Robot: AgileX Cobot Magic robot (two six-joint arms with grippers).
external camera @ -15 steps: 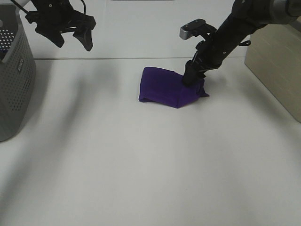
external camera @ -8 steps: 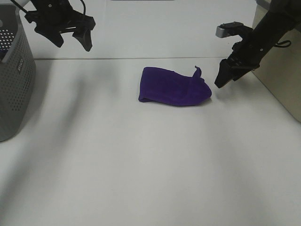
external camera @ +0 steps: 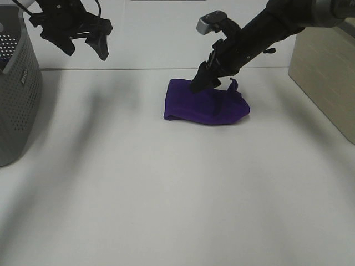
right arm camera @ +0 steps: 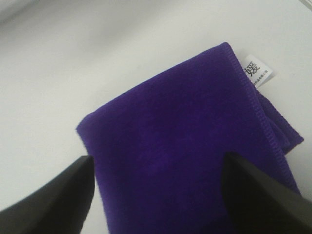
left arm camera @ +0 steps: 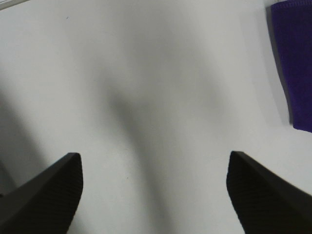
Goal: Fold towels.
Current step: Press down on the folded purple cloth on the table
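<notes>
Towel (external camera: 205,103) lay on desk (external camera: 166,210), toward far side, bunched in rough fold, 1 corner sticking up at its right end; white tag (right arm camera: 257,70) at edge. Right tool (external camera: 201,82) hung over towel's far left part, jaws spread wide, gripping nothing; contact with cloth unclear. Likely lined up to pinch edge for next fold. Left tool (external camera: 87,50) parked high, well apart from towel, jaws wide, empty, probably to leave right arm room.
</notes>
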